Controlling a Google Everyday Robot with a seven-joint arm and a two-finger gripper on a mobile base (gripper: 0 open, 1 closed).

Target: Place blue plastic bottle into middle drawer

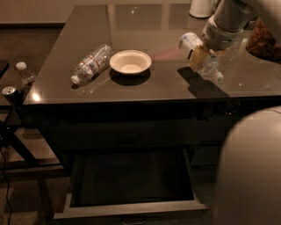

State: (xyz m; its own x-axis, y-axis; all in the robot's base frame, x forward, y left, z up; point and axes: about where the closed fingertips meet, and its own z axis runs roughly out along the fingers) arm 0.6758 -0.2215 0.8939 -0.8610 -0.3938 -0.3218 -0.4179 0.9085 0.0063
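Note:
The blue plastic bottle [191,44] is short and clear with a pale label. It hangs tilted just above the right side of the dark tabletop, cap end pointing down to the right, and it casts a shadow on the glass. My gripper [199,56] reaches in from the upper right and is shut around the bottle's middle. Below the table's front edge the middle drawer [131,210] is pulled out. Its black interior is bare and its pale front rim lies near the bottom of the view. It sits down and to the left of the gripper.
A longer ribbed clear bottle [91,64] lies on the table's left part beside a white bowl [130,61]. A white container [201,7] and a brown heap [263,37] stand at the back right. A small bottle [23,73] and a can [9,92] are off the table's left.

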